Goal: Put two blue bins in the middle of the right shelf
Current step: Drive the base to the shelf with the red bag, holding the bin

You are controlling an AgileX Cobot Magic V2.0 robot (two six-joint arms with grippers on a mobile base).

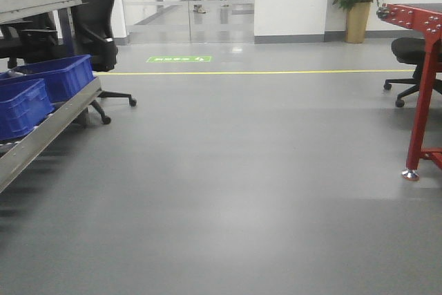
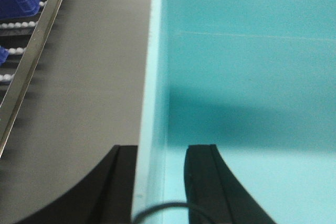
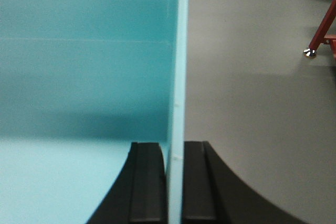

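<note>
**Teal, Blue, Grey**

We are seeing a teal bin [image 2: 252, 77], paler at its rim, and both the left gripper [image 2: 161, 148] and right gripper [image 3: 175, 144] showing black. In the front view, blue bins [image 1: 59, 77] are showing at nine o'clock, a red frame [image 1: 421, 101] at three, and the grey floor [image 1: 242, 184] is carrying a yellow line [image 1: 276, 72] and a green marking [image 1: 178, 59] at twelve.

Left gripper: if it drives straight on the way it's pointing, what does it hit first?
Left gripper straddles the teal bin's side wall; straight on, it only slides along that wall. Beyond looks like bare floor, though depth is unclear.
</note>
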